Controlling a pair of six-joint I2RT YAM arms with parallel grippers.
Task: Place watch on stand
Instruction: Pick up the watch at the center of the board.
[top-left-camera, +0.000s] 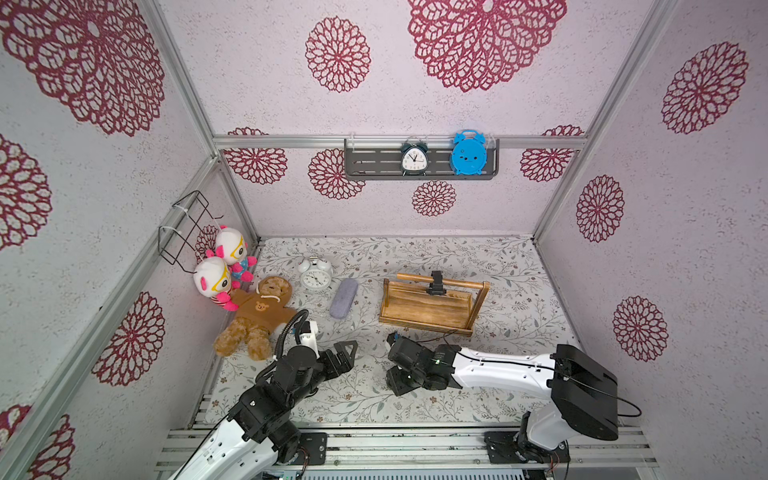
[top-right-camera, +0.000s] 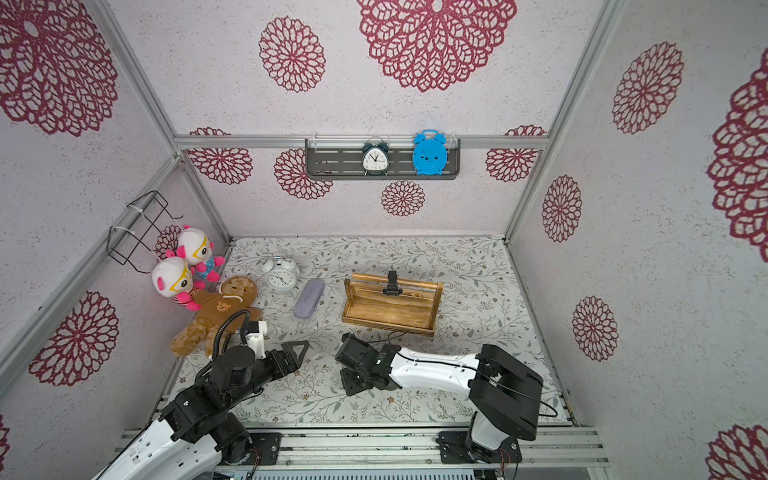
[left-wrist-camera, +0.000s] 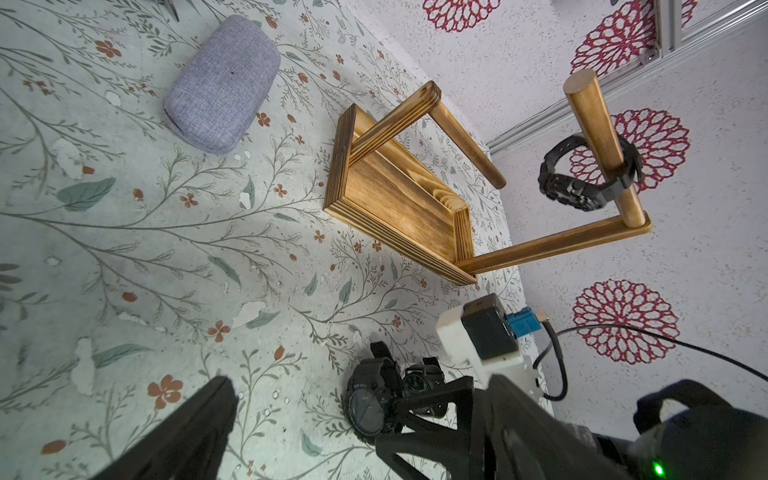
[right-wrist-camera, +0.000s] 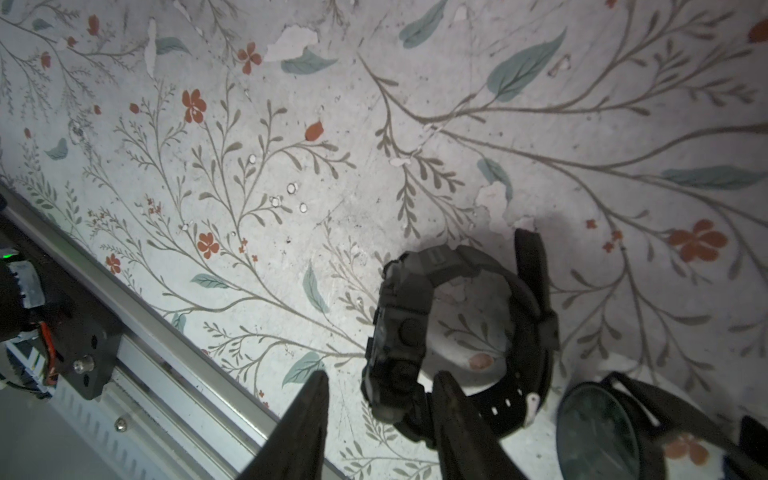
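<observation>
Although a hung watch (top-left-camera: 436, 285) already circles the top bar of the wooden stand (top-left-camera: 428, 309), the watch (right-wrist-camera: 399, 324) to be moved lies on the worktop (top-left-camera: 519, 291) at the front, directly under the right hand (right-wrist-camera: 381, 376). Its strap is closed into a loop and it rests on its side, so the loop opens upward toward the hand. Its long axis runs from the chunky case across to the strap. The right hand's fingers (right-wrist-camera: 309, 415) stand apart astride the case, one outside and one down inside the loop, with a gap on the outer side, so nothing looks clamped yet. A second loose watch (right-wrist-camera: 598, 432) lies just beside it, close enough to be nudged. The stand sits farther back, toward the rear wall, with bare worktop between. The left hand (top-left-camera: 347, 356) is near too, spread wide and empty. A grey fabric case (top-left-camera: 343, 298), a white alarm clock (top-left-camera: 316, 274) and a teddy bear (top-left-camera: 257, 316) lie on the left arm's side, out of the way.
</observation>
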